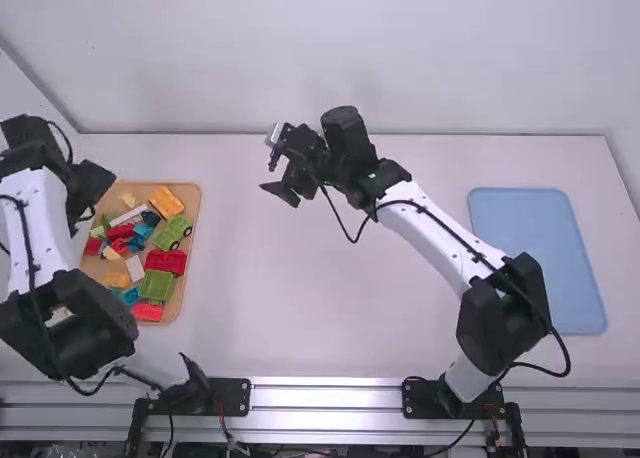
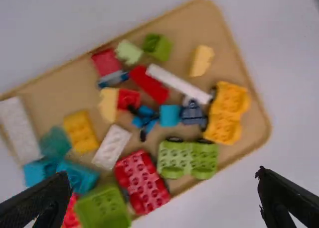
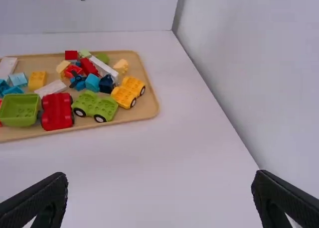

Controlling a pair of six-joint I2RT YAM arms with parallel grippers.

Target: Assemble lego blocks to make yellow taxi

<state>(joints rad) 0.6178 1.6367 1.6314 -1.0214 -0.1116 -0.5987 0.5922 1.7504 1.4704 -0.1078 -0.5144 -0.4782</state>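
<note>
My left gripper [image 1: 88, 200] is over the left side of the brick tray; in the left wrist view this gripper [image 2: 162, 200] stands open above the bricks, holding nothing. A yellow-orange wheeled base [image 1: 166, 202], also seen in the left wrist view as the wheeled base [image 2: 227, 113], lies in a tray corner. Close by is a small yellow sloped piece [image 2: 201, 60]. Farther along lies a yellow brick [image 2: 80, 132]. Right of the tray, my right gripper [image 1: 272, 180] hangs above bare table; in the right wrist view the gripper [image 3: 159, 200] is open and bears nothing.
The tan tray [image 1: 195, 238] also holds a green wheeled base [image 3: 94, 105], a red wheeled base [image 3: 57, 111], a green bin-like piece [image 3: 19, 110], white bricks and small figures. At the table's right lies a blue tray [image 1: 535, 258]. A wall borders the far edge.
</note>
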